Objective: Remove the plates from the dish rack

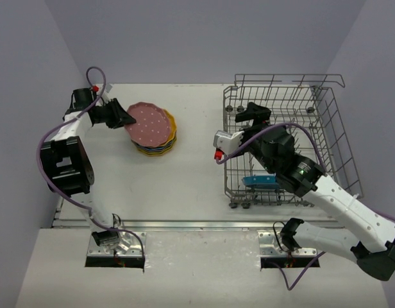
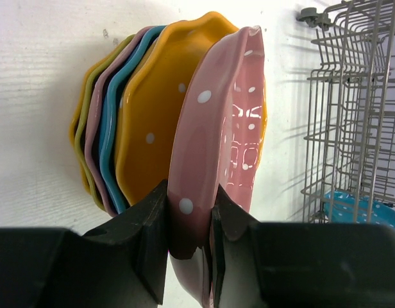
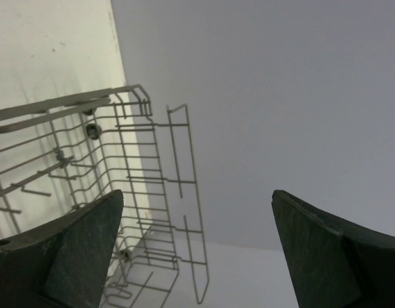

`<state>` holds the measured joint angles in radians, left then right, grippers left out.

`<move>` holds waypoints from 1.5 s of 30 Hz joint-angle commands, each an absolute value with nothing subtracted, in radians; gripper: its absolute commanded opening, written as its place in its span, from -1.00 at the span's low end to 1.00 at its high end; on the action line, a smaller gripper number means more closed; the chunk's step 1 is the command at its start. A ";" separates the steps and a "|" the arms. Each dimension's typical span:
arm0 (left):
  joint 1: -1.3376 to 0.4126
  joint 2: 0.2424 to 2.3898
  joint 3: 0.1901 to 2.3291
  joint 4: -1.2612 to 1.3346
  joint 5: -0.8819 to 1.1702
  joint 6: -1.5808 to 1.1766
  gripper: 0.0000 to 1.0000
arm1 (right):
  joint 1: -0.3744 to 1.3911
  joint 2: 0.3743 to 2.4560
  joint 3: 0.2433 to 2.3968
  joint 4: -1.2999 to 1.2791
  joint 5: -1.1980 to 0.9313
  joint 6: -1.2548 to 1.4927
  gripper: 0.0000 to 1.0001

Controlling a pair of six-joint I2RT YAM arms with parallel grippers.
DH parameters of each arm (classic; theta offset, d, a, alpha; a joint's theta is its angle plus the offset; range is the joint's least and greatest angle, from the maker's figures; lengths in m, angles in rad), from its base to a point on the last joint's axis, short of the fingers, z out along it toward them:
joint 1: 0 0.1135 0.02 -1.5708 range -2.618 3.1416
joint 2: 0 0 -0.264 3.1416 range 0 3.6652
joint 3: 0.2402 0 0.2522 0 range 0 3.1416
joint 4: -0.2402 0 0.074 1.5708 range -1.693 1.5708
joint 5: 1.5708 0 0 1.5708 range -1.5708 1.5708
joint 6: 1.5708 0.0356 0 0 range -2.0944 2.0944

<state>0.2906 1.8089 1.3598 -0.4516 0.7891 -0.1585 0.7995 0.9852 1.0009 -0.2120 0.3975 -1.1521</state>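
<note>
My left gripper point(image 1: 125, 119) is shut on the rim of a pink dotted plate point(image 1: 148, 123), held over a stack of plates point(image 1: 162, 146) on the table left of centre. In the left wrist view the gripper point(image 2: 191, 228) pinches the pink plate point(image 2: 217, 128), with orange point(image 2: 152, 115), blue, pink and green plates behind it. The grey wire dish rack point(image 1: 332, 128) stands at the right. A blue plate point(image 1: 260, 181) stands at its near end and shows in the left wrist view point(image 2: 358, 206). My right gripper point(image 1: 252, 112) is open and empty above the rack; it also shows in the right wrist view point(image 3: 197, 250).
Grey walls close in the table at the back and sides. The right wrist view shows the rack's far corner point(image 3: 146, 192) against the wall. A metal rail point(image 1: 184, 224) runs along the table's near edge.
</note>
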 commanded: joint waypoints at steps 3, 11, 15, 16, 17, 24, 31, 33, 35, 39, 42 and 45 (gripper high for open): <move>0.254 1.786 1.421 -0.380 0.646 -0.132 -0.15 | 0.757 0.945 1.073 -0.371 0.401 -1.002 0.98; 0.216 1.749 1.414 -0.376 0.416 -0.096 0.21 | 0.742 0.953 1.123 -0.442 0.408 -0.974 0.98; 0.163 1.677 1.384 -0.349 0.285 -0.042 0.46 | 0.735 0.962 1.157 -0.514 0.408 -0.951 0.98; 0.144 1.660 1.375 -0.341 0.266 -0.030 0.47 | 0.733 0.963 1.159 -0.526 0.408 -0.948 0.98; 0.130 1.649 1.367 -0.335 0.255 -0.021 0.48 | 0.732 0.963 1.160 -0.533 0.411 -0.948 0.98; 0.068 1.631 1.353 -0.327 0.209 -0.032 0.50 | 0.725 0.957 1.159 -0.560 0.417 -0.944 0.98; 0.067 1.576 1.327 -0.292 0.047 -0.056 0.31 | 0.719 0.942 1.151 -0.571 0.416 -0.946 0.98; 0.067 1.544 1.313 -0.262 -0.031 -0.054 0.15 | 0.718 0.940 1.139 -0.571 0.414 -0.944 0.98; 0.067 1.524 1.310 -0.254 -0.103 -0.045 -0.02 | 0.715 0.937 1.127 -0.571 0.411 -0.943 0.97; 0.067 1.514 1.295 -0.229 -0.250 0.033 -0.33 | 0.710 0.941 1.124 -0.572 0.404 -0.942 0.98; 0.067 1.525 1.274 -0.223 -0.317 0.081 -0.37 | 0.707 0.948 1.130 -0.571 0.397 -0.943 0.97; 0.067 1.548 1.260 -0.234 -0.333 0.110 -0.38 | 0.702 0.956 1.136 -0.571 0.396 -0.942 0.98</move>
